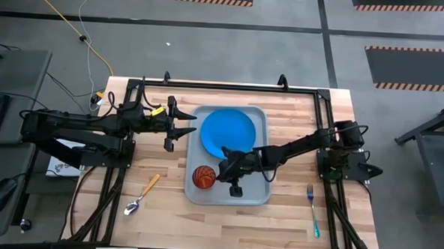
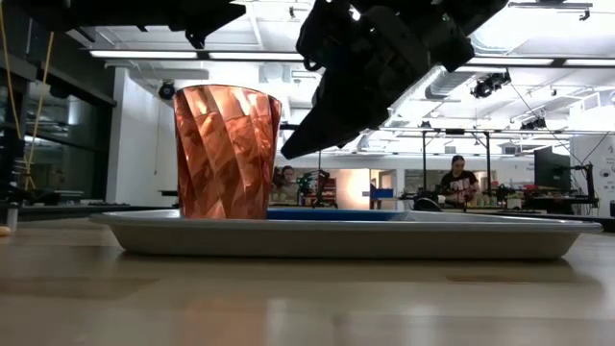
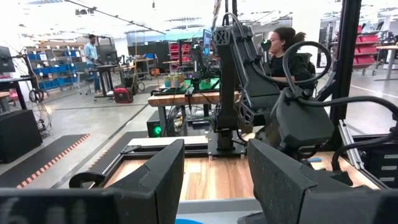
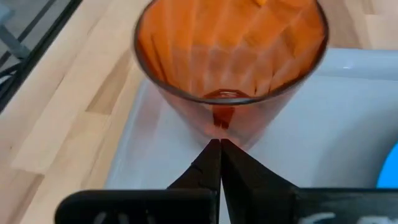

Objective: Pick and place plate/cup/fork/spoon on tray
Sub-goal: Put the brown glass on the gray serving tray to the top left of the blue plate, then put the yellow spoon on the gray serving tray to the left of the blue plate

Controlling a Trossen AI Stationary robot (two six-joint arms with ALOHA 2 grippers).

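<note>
Right claw (image 1: 221, 172) closed beside one cup (image 1: 203, 177) — one tray (image 1: 258, 195)

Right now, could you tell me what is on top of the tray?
The tray carries the blue plate and the red cup, standing upright. The right gripper partly covers the plate's near edge; anything beneath the arm is hidden.

one plate (image 1: 228, 130), one cup (image 1: 203, 176), one fork (image 1: 312, 209), one spoon (image 1: 142, 194)
</note>
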